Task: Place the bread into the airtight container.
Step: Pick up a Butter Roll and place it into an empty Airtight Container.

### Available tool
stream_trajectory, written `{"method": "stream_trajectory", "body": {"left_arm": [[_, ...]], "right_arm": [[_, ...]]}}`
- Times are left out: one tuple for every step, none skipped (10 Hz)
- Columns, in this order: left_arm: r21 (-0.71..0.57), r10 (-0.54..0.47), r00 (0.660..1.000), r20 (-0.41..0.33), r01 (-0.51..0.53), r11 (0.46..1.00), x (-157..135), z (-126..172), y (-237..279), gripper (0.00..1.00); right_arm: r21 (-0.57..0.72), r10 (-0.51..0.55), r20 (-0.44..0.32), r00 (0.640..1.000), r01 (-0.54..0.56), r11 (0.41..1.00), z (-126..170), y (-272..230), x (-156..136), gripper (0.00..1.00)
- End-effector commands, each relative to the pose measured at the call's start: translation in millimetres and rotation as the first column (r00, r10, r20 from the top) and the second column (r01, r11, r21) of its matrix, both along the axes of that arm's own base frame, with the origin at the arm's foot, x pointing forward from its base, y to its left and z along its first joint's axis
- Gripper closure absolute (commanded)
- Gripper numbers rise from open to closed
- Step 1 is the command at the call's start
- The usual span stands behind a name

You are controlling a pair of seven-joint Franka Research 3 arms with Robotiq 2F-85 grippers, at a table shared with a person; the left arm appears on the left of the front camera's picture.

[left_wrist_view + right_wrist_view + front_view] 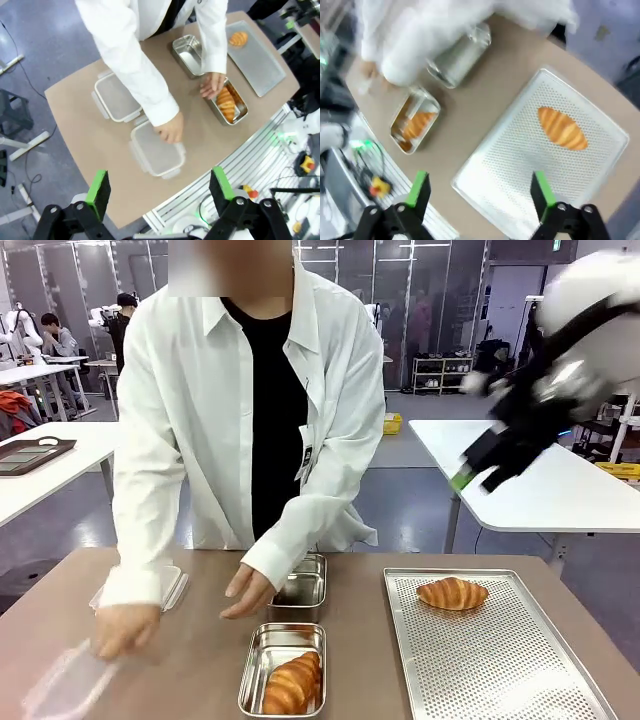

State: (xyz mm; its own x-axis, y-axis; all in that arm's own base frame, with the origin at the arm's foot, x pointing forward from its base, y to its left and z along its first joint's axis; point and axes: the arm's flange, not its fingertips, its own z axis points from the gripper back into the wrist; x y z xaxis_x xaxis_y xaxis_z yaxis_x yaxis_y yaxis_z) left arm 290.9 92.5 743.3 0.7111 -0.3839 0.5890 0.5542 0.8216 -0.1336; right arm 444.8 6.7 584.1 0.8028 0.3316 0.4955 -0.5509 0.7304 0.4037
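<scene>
Right gripper (479, 192) is held wide open and empty above the perforated tray (520, 165), where one croissant (562, 128) is laid; left gripper (159, 187) is spread empty high over the table (75, 115); a second croissant (293, 683) is seated in a steel container (250, 668); a clear lid (157, 155) is touched by a person's hand (172, 129).

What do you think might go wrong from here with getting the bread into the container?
The person's hand lies beside the empty steel container, so a descending right gripper could hit it. The croissant on the perforated tray looks flaky; the open jaws may crush it, or it may slide when pinched.
</scene>
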Motion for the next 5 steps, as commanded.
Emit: {"method": "stream_trajectory", "body": {"left_arm": [[0.016, -0.015, 1.000, 0.004, 0.015, 1.000, -0.6, 2.2, 0.7, 0.00], [0.016, -0.015, 1.000, 0.004, 0.015, 1.000, -0.6, 2.2, 0.7, 0.00], [0.016, -0.015, 1.000, 0.004, 0.015, 1.000, -0.6, 2.2, 0.7, 0.00], [0.016, -0.015, 1.000, 0.004, 0.015, 1.000, -0.6, 2.2, 0.7, 0.00], [0.016, -0.015, 1.000, 0.004, 0.015, 1.000, -0.6, 2.2, 0.7, 0.00]], "right_arm": [[0.241, -0.127, 0.048, 0.991, 0.112, 0.964, -3.7, -114.8, -57.6, 0.00], [0.244, -0.217, 0.036, 0.976, 0.202, 0.949, -14.8, -152.8, -83.2, 0.00], [0.213, -0.313, 0.004, 0.950, 0.305, 0.928, -27.0, -186.3, -112.3, 0.00], [0.181, -0.410, -0.019, 0.912, 0.406, 0.896, -36.9, -212.4, -136.8, 0.00], [0.161, -0.489, -0.048, 0.871, 0.490, 0.857, -46.2, -231.6, -157.0, 0.00]]}}
